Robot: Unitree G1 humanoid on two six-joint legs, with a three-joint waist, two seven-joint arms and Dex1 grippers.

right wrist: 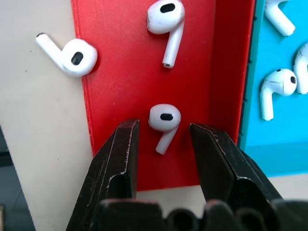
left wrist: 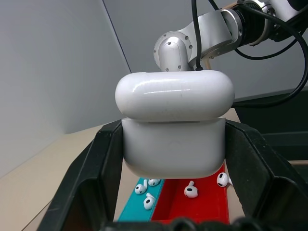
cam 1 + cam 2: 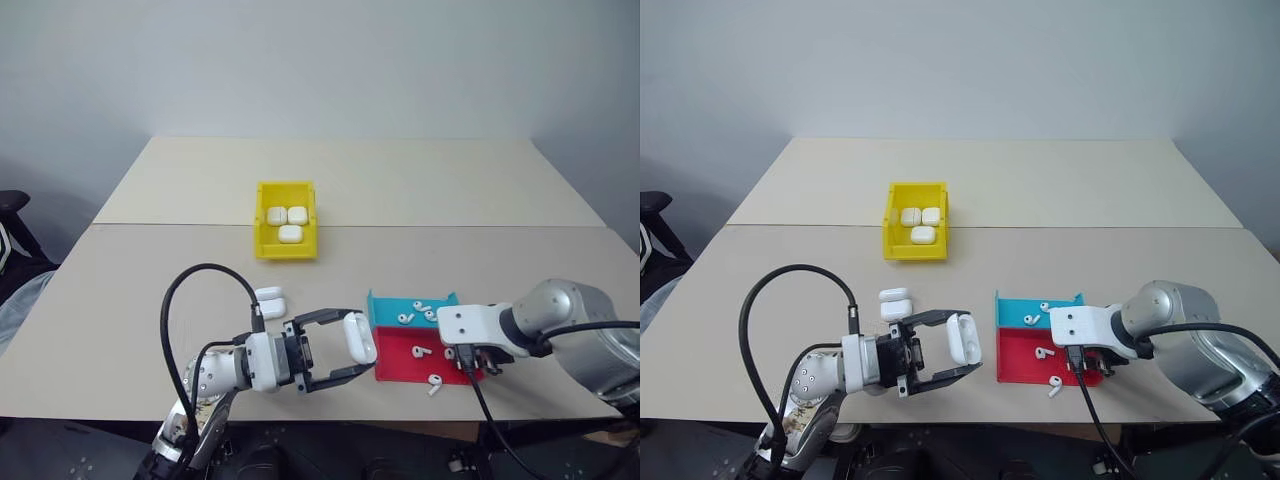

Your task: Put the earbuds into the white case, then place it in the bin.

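Left gripper (image 3: 352, 345) clamped on glossy white rounded earbud case (image 3: 360, 337), held above table. Right gripper (image 1: 163, 144) fingers apart, straddling tiny white stemmed earbud (image 1: 164, 122) in shallow red plastic tray (image 1: 125, 72). Yellow plastic bin (image 3: 286, 246) well beyond both grippers.

On the beige tabletop (image 3: 180, 300) before me sit a yellow bin (image 3: 286, 250) toward the middle, two stacked white cases (image 3: 270, 301) nearer me, blue tray (image 3: 385, 310) and red tray (image 3: 400, 362) touching, and one earbud (image 3: 435, 385) just beside the red tray.
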